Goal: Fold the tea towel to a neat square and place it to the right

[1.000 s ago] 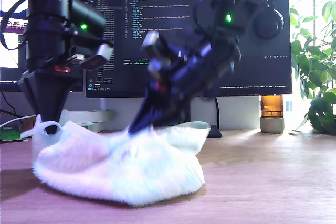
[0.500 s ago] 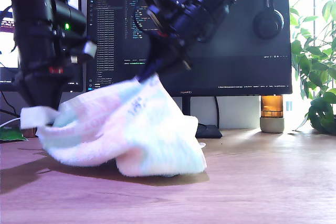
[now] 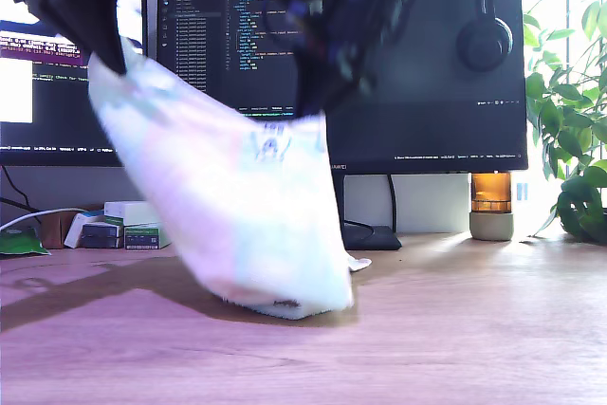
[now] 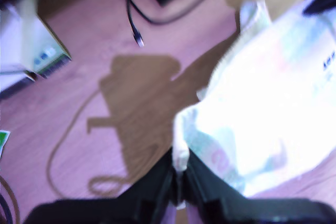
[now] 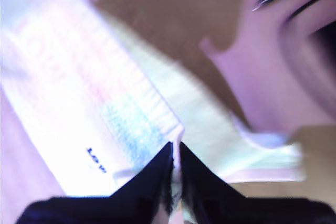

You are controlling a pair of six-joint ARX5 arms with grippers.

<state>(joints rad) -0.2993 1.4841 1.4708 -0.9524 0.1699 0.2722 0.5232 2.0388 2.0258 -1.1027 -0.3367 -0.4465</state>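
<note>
The fluffy pale mint-white terry tea towel [image 3: 237, 215] hangs between two pincers above the brown wooden desk [image 3: 455, 329], its lowest fold touching the wood. My first gripper [image 4: 180, 174] pinches one upper corner at the exterior view's left. My second gripper [image 5: 175, 153] is clamped on the other, before the dark monitor [image 3: 427, 92].

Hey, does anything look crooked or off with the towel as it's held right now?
Yes. The tea towel hangs lopsided: the corner toward the exterior view's left is held higher than the other, and its lowest part touches the desk. My first gripper and my second gripper each pinch a corner.

An office desk: code-filled monitors [image 3: 427, 64], hanging headphones [image 3: 485, 40], a wooden desktop [image 3: 474, 329], and a potted plant [image 3: 569, 139].
</note>
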